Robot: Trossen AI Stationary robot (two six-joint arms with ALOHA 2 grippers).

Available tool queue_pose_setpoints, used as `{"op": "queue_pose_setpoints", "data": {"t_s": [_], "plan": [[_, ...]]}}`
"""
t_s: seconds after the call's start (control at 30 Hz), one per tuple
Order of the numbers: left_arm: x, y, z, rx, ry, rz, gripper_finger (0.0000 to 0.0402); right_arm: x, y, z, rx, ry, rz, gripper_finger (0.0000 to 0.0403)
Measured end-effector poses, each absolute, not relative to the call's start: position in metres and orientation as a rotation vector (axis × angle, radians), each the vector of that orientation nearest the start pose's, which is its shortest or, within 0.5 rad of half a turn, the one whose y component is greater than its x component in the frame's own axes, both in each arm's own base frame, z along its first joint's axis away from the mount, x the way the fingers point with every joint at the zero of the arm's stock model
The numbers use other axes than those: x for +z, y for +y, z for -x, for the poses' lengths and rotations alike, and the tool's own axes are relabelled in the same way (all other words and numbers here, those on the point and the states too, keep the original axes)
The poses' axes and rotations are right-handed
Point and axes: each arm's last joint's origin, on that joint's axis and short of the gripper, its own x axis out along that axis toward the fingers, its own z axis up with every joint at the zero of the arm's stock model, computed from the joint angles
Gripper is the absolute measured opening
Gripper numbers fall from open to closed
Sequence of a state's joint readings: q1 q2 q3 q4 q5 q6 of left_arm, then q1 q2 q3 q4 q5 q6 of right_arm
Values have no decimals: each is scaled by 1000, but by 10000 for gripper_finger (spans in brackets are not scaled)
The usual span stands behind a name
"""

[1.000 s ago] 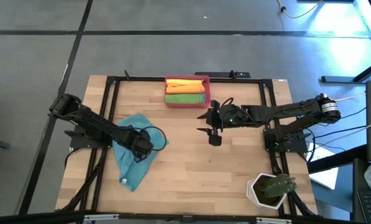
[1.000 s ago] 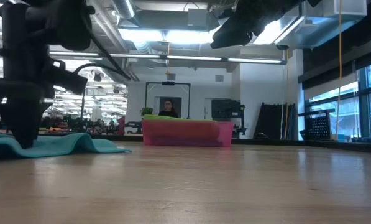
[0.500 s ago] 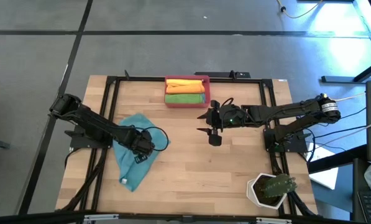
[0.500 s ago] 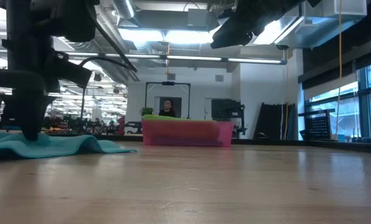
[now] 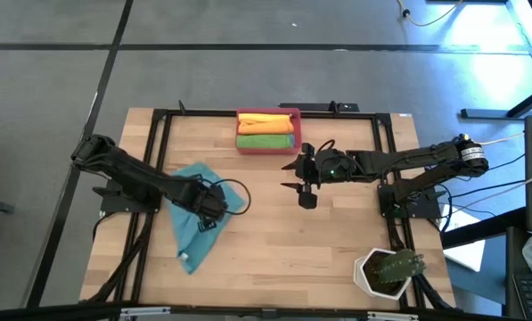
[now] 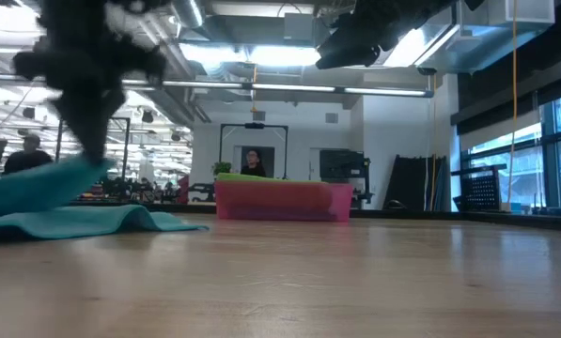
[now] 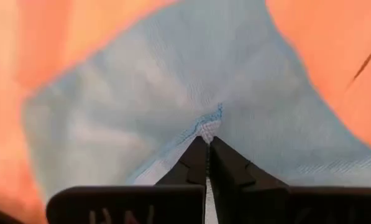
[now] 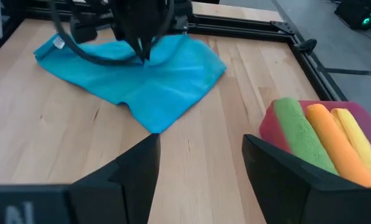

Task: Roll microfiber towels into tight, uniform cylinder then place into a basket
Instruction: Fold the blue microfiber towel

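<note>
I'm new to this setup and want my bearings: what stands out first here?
The crumpled teal-blue microfiber towel on the table's left, one fold pinched and lifted by the left pincer. Next, the red-pink plastic basket at the far edge, holding green, orange and yellow rolled towels, with the right pincer open and raised mid-table.

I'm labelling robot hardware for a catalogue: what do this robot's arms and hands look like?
Both arms are dark, slim and jointed, on black bases, with black cables looping at the wrists. The left hand has two black fingers tapering to points. The right hand has broad, flat black fingers; its arm shows a small green light.
</note>
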State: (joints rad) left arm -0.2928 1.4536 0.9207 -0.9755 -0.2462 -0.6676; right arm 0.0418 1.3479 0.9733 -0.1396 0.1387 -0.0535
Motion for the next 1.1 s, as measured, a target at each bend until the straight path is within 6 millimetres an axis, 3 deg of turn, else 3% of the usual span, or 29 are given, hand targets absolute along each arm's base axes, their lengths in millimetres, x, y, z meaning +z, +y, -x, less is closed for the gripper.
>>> {"op": "queue_pose_setpoints", "data": {"t_s": [0.3,0.5,0.77,1.1], "plan": [[265,-54,-258,495,1137,-36,0,280,10,-299,-64,484,51,229],[292,-40,-274,534,1002,-86,0,258,21,-324,-23,457,-42,229],[300,-24,-286,539,917,-117,0,205,30,-357,-1,512,-150,229],[300,-23,-286,536,918,-123,0,161,1,-374,48,594,-324,229]]}}
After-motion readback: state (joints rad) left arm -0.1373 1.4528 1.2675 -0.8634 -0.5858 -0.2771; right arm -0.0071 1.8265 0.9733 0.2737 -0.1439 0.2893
